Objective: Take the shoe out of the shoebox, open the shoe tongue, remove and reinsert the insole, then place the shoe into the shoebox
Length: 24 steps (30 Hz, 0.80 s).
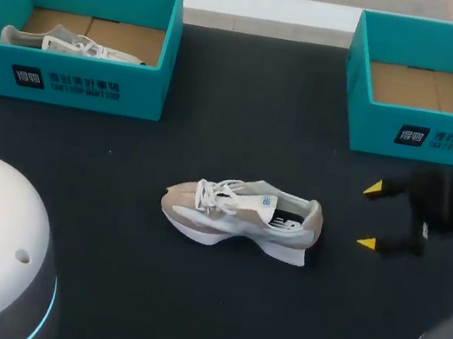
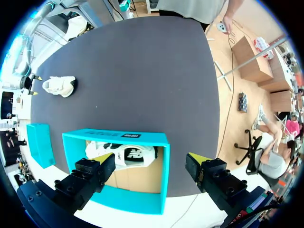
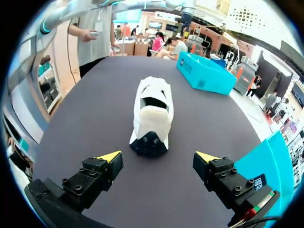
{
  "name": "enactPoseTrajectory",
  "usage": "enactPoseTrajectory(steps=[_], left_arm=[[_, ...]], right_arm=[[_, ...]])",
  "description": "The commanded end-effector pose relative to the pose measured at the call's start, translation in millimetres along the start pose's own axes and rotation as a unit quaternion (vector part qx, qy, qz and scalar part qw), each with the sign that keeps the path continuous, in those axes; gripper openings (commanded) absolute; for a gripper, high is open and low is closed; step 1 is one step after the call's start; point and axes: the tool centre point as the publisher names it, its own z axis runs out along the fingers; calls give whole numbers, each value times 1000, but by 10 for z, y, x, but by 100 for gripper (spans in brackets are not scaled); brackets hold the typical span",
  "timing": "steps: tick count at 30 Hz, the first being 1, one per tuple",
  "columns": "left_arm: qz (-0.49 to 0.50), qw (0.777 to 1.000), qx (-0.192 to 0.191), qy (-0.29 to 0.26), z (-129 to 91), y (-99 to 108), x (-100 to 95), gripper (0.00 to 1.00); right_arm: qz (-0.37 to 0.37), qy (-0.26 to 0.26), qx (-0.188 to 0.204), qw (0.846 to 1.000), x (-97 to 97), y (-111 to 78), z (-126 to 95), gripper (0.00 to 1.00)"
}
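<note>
The left wrist view shows the left gripper (image 2: 152, 159). Its jaws are spread wide and grip nothing, and they hang over the left shoebox (image 2: 114, 137), where a second shoe (image 2: 126, 154) lies beneath them. The head view shows the right gripper (image 1: 370, 217), also wide open and holding nothing. The shoe (image 1: 240, 216) stands just ahead of its fingers, apart from them, heel nearest. The right shoebox (image 1: 429, 139) sits beside that gripper. Everything rests on a black table (image 1: 185, 303).

Head cam overhead; shoe (image 1: 240, 216) in all
</note>
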Motion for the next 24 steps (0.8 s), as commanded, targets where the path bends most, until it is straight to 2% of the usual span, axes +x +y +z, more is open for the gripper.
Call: enactPoseTrajectory(steps=[1,5,9,24], left_arm=[[0,1000,-2,1,-1,-18,-2,100],[0,1000,-2,1,-1,-18,-2,100],[0,1000,-2,1,-1,-18,-2,100],[0,1000,-2,1,-1,-18,-2,100]], right_arm=[[5,5,-24,1000,26,-121,97,100],[21,-7,-53,998,32,-229,151,100],[47,-73,-67,994,10,-371,164,100],[47,-73,-67,994,10,-371,164,100]])
